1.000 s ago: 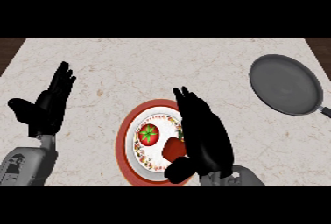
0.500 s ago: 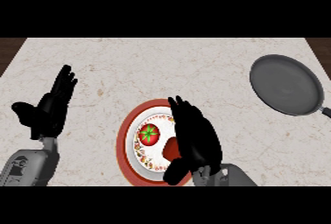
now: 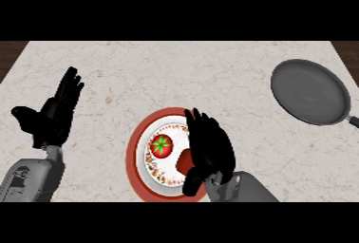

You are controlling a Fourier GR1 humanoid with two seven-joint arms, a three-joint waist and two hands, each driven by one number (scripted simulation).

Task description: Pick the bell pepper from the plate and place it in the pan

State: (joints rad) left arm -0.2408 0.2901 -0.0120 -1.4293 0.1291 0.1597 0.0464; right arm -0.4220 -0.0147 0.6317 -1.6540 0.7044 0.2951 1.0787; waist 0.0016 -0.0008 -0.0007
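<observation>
In the head view, a pale marbled surface (image 3: 175,71) carries a round plate (image 3: 140,142) with a red rim and a patterned white centre, and that plate serves here as the landmark. On the plate's centre, slightly toward its left half, lies a red tomato, its green stem facing up; it is not held by anything. The right hand (image 3: 208,148) comes up from the lower edge over the right half of the plate, its black fingers (image 3: 198,124) straight and close together, pointing away from the robot, with the thumb (image 3: 186,160) bent inward toward the plate's middle, just beside the red bell pepper's lower right; whether the thumb touches the pepper cannot be told. This hand is open and has hold of nothing. Its grey forearm (image 3: 245,190) hides the plate's lower right rim. Well to the left of the plate, the left hand (image 3: 51,118) rests open with fingers up and thumb spread outward, holding nothing. Far to the upper right of the plate, near the surface's right edge, sits the dark grey pan (image 3: 310,91), its handle (image 3: 353,121) running off toward the right.
</observation>
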